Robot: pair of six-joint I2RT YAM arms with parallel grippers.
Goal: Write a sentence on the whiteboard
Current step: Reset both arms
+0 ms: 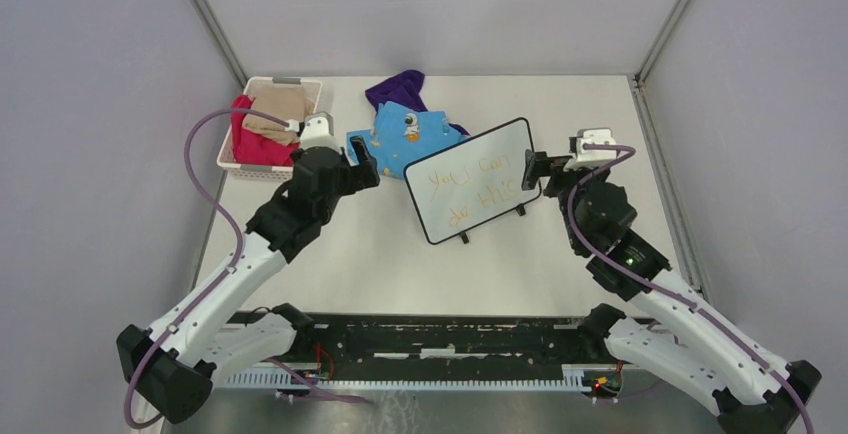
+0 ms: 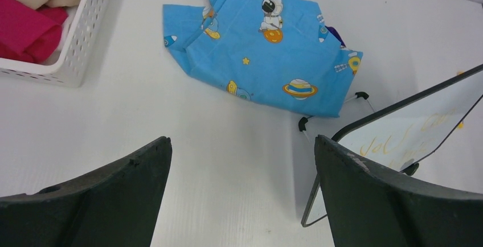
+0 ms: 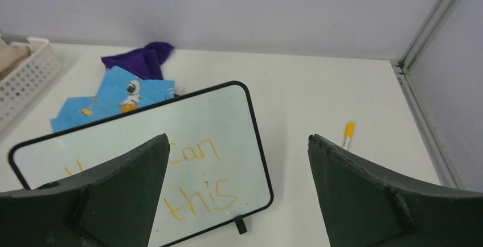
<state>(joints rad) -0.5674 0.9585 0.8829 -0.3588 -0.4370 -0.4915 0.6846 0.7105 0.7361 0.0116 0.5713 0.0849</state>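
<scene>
The whiteboard (image 1: pixel 470 179) stands tilted on its black feet mid-table, black-framed. The sentence (image 1: pixel 478 187) reads "you can do this" in orange-yellow, in two lines. My left gripper (image 1: pixel 365 169) is open and empty, hovering left of the board; in the left wrist view (image 2: pixel 241 144) the board's corner (image 2: pixel 410 130) shows beside the right finger. My right gripper (image 1: pixel 535 169) is open and empty at the board's right edge. The right wrist view (image 3: pixel 237 139) shows the whiteboard (image 3: pixel 216 122) with "can" and "this" (image 3: pixel 205 198) between the fingers. An orange-capped marker (image 3: pixel 348 133) lies on the table to the right.
A blue space-print cloth (image 1: pixel 405 134) lies behind the board, over a purple cloth (image 1: pixel 400 87). A white basket (image 1: pixel 310 89) holding pink and beige clothes stands at the back left. Grey walls enclose the table on three sides.
</scene>
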